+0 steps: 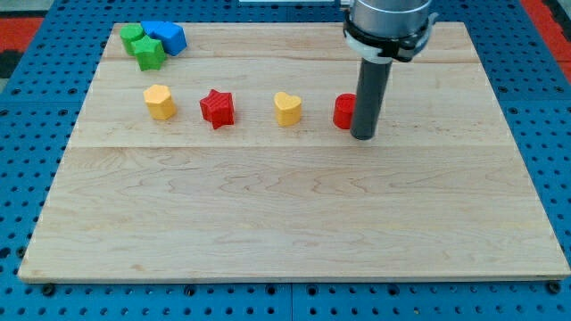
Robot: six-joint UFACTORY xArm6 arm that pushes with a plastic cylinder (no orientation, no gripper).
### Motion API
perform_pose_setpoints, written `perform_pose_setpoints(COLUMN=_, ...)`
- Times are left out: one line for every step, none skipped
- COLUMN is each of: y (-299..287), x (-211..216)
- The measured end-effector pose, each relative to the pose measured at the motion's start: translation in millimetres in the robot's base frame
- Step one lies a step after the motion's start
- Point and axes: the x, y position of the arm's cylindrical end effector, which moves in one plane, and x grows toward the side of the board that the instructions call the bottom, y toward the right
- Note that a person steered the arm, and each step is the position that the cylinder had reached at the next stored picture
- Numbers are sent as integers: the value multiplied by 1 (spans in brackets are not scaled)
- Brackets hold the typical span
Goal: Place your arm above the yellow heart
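The yellow heart (287, 109) lies on the wooden board a little right of the middle of the block row. My tip (362, 136) touches down to the heart's right and slightly toward the view's bottom, about a block's width and a half away. The rod stands right against a red block (343, 111), hiding its right side; its shape is a cylinder.
A red star (218, 108) and a yellow hexagon block (160, 102) lie to the left in the same row. At the top left corner, two green blocks (143, 46) and two blue blocks (167, 37) cluster together. The board (285, 214) sits on a blue pegboard.
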Motion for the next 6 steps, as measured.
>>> perform_pose_setpoints(y=91, x=-45)
perform_pose_setpoints(y=91, x=-144)
perform_pose_setpoints(y=2, x=-213)
perform_pose_setpoints(y=-86, x=-218)
perform_pose_setpoints(y=-102, x=-138)
perform_pose_setpoints(y=-146, x=-112)
